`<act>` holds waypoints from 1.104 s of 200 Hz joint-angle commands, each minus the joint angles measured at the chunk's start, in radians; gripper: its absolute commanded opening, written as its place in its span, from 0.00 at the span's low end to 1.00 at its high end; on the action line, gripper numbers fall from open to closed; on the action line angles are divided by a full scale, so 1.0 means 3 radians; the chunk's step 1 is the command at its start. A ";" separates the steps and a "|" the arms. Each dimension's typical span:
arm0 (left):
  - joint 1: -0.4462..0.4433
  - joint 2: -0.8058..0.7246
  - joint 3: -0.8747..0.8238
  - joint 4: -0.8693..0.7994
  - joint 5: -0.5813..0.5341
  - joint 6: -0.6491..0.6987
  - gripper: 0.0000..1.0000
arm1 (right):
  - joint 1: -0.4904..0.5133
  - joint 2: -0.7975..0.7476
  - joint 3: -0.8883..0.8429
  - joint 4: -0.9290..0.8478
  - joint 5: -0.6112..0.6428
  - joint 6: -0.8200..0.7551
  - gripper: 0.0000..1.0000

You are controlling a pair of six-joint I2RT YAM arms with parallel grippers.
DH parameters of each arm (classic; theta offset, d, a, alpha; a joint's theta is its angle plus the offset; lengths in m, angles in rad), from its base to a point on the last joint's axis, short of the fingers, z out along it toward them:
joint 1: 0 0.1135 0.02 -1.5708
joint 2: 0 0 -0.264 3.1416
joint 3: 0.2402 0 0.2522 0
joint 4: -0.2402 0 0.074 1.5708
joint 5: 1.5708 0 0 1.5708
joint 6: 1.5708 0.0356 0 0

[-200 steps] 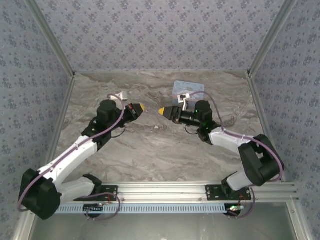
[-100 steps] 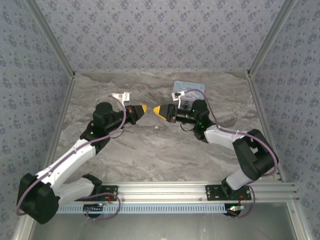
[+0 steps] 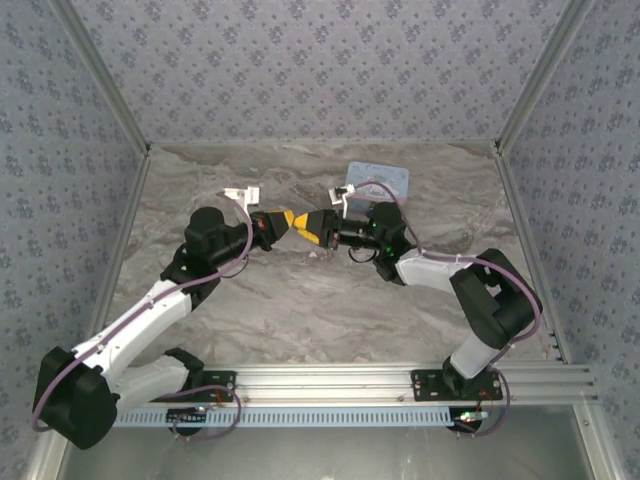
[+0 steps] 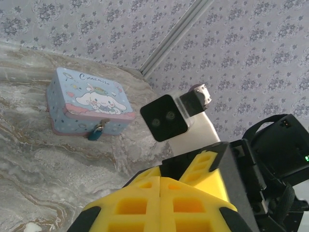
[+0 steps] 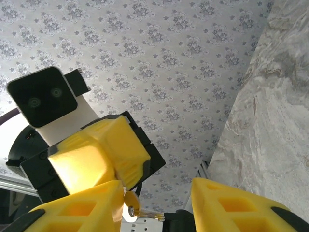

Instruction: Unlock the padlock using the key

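From the overhead camera, the two arms meet nose to nose over the middle of the desk (image 3: pixel 300 300). The left end effector (image 3: pixel 283 219) and the right end effector (image 3: pixel 310 226) have their yellow tips right up against each other, maybe overlapping a bit. A pastel-blue tin (image 3: pixel 385 180) sits just behind the right arm, toward the back of the desk. Can't make out the lock from up here, too small and the arm's in the way.

Left wrist cam: its own yellow fingers (image 4: pixel 120 208) are pressed together, no gap at the seam. Right behind them is one of the right arm's yellow fingers (image 4: pixel 207 166), plus that arm's black camera block (image 4: pixel 164 117). Further back the tin lies flat with the cartoon bunny lid facing up. The little blue padlock (image 4: pixel 96 131) hangs at the tin's front clasp, with its bottom down near the desk. It's well apart from both end effectors.

Right wrist cam: its own fingers (image 5: pixel 231 203) stand apart with a clear gap. The left end effector's tip sits in that gap, off to one side. A small metal key (image 5: pixel 130 209) pokes out from that closed tip, so the left one looks pinched on it. The key is just beside one of the right fingers; can't tell if they touch. The right isn't gripping anything.
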 commanded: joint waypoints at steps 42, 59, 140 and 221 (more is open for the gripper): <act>0.0012 -0.0115 -0.0031 0.0146 -0.0037 0.0094 0.00 | 0.0002 0.0007 0.0051 0.0184 0.0124 0.0110 0.32; 0.0012 -0.0118 -0.0036 0.0146 -0.0038 0.0100 0.00 | 0.0002 0.0003 0.0047 0.0178 0.0121 0.0120 0.32; 0.0012 -0.0100 -0.0007 0.0158 -0.0132 -0.0166 0.00 | 0.0002 -0.0365 -0.0268 -0.0013 0.0139 -0.0755 0.53; 0.0015 -0.0059 -0.0018 0.0356 -0.0087 -0.0441 0.00 | 0.0086 -0.0156 -0.0107 0.0266 0.0096 -0.0831 0.53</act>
